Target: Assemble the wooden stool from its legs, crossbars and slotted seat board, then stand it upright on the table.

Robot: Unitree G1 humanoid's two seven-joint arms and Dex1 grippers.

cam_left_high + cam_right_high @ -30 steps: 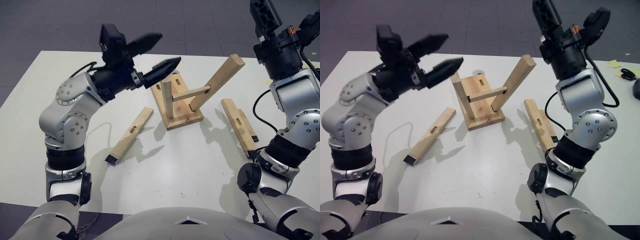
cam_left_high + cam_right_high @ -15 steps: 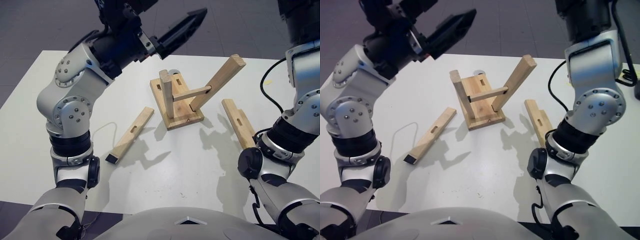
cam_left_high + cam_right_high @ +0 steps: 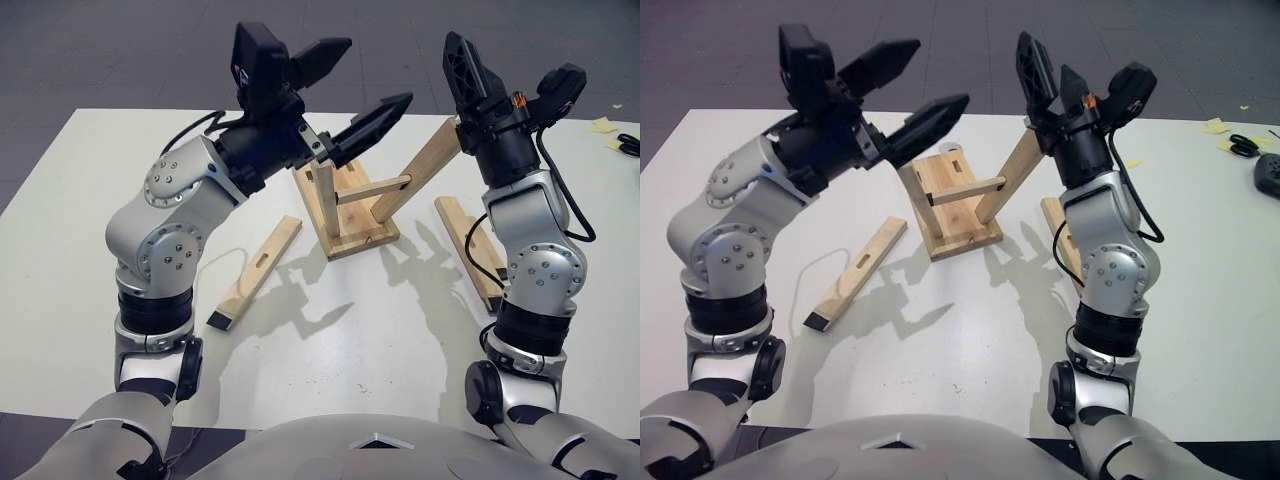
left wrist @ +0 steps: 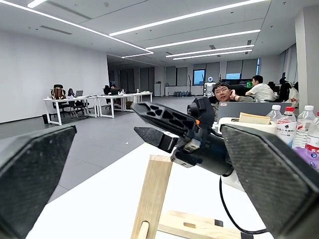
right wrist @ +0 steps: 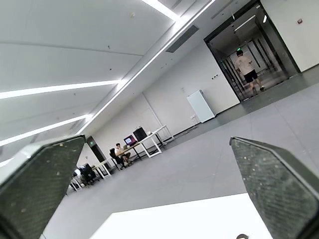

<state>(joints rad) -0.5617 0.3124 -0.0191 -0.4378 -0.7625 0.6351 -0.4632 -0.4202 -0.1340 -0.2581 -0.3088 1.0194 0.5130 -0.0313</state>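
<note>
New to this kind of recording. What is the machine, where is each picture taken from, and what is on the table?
This is a humanoid robot; each arm ends in a two-finger gripper. Two pictures look down from its head; the other two come from wrist cameras, looking out between the fingers. The left gripper and right gripper hover open above the white table, holding nothing. On it a seat board lies flat, with an upright leg and a slanted leg rising from it, joined by a crossbar. Beside it lie a left spare leg and a right spare leg.
</note>
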